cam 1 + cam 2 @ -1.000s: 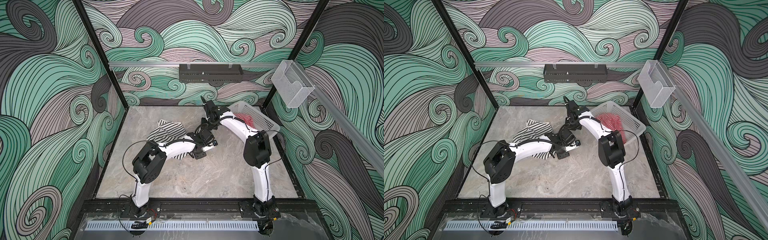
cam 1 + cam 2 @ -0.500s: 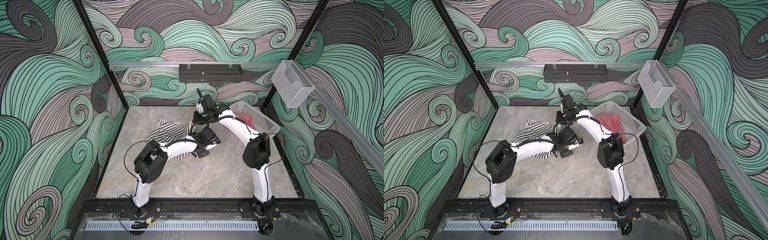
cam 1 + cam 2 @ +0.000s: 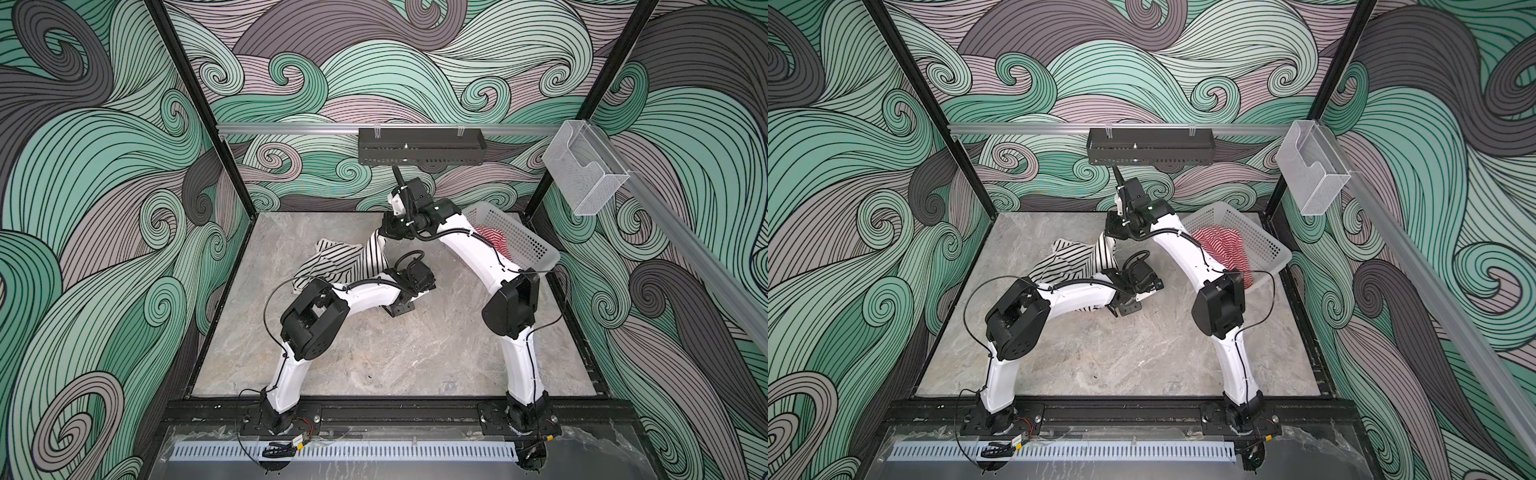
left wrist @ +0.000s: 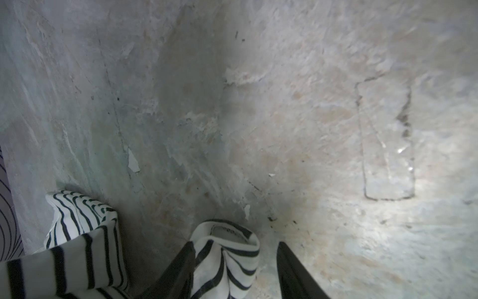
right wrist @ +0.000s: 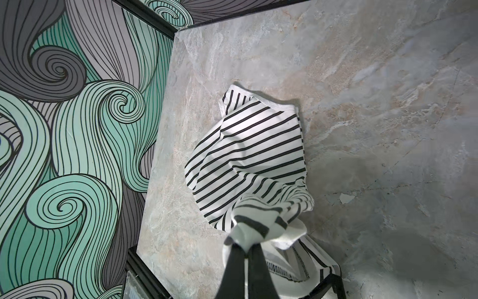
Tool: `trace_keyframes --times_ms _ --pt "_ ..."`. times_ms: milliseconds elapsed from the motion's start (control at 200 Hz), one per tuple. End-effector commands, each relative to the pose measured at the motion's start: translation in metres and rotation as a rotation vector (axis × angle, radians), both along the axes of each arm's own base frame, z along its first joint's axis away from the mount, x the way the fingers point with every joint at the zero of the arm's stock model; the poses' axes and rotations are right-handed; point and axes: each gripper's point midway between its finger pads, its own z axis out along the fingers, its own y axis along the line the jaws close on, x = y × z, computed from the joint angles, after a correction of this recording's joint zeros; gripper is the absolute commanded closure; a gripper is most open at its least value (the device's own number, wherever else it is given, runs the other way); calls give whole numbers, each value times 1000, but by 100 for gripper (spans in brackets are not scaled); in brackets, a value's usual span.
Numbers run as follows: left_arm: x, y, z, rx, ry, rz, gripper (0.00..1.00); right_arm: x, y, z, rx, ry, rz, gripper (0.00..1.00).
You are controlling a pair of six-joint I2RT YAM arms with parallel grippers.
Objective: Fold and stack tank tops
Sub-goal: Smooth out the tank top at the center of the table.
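Observation:
The black-and-white tank top (image 3: 332,262) (image 3: 1067,259) lies crumpled at the back left of the marble table. My right gripper (image 5: 247,249) (image 3: 384,232) is shut on a bunched corner of it and holds that corner raised, so the cloth (image 5: 248,150) drapes down to the table. My left gripper (image 4: 235,244) (image 3: 400,308) is low at the top's near edge, open. A fold of the striped cloth (image 4: 225,259) stands between its jaws against one finger, clear of the other. The red-and-white tank top (image 3: 494,243) (image 3: 1225,249) lies in the white basket (image 3: 528,245) (image 3: 1262,241).
The basket is tilted at the back right beside the right arm. A black rack (image 3: 419,151) hangs on the back rail and a clear plastic holder (image 3: 584,174) on the right rail. Patterned walls enclose the table on three sides.
My right gripper has risen and moved back and to the left with the corner of the black-and-white top, stretching the cloth upward. The left gripper has stayed low at the top's edge.

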Motion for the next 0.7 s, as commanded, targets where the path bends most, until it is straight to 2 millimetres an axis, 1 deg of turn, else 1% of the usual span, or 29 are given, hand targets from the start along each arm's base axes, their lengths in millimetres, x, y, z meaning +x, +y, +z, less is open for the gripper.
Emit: trace_keyframes --times_ms 0,235,305,350,370,400,440,505,516,546,621,676,696 --pt "3 3 -5 14 11 31 47 0 1 -10 -9 30 -3 100" --pt "0 6 -12 20 67 50 50 2 -2 -11 -13 34 -11 100" --pt "2 8 -16 23 82 64 52 2 -2 -12 -14 37 -10 100" --pt "4 9 -17 21 85 69 57 2 -3 -13 -16 39 -11 100" --pt "4 10 -17 21 87 70 60 2 -3 -13 -15 39 -11 100" --pt "5 12 -17 21 87 73 68 2 -3 -12 -15 37 -10 100" --pt "7 14 -16 17 84 81 81 2 -4 -12 -16 37 -12 100" --pt "11 19 -9 10 71 91 99 4 -7 -11 -16 34 -16 100" --pt "12 20 -9 10 70 92 100 4 -6 -11 -16 34 -15 100" --pt "13 24 -5 9 62 95 100 4 -7 -10 -18 32 -16 100" --pt "14 36 12 -2 43 93 100 5 -14 -7 -29 26 -23 100" --pt "12 49 29 -28 36 93 100 5 -21 -3 -48 14 -30 100" --pt "11 54 39 -47 33 93 100 6 -25 -2 -56 8 -35 100"
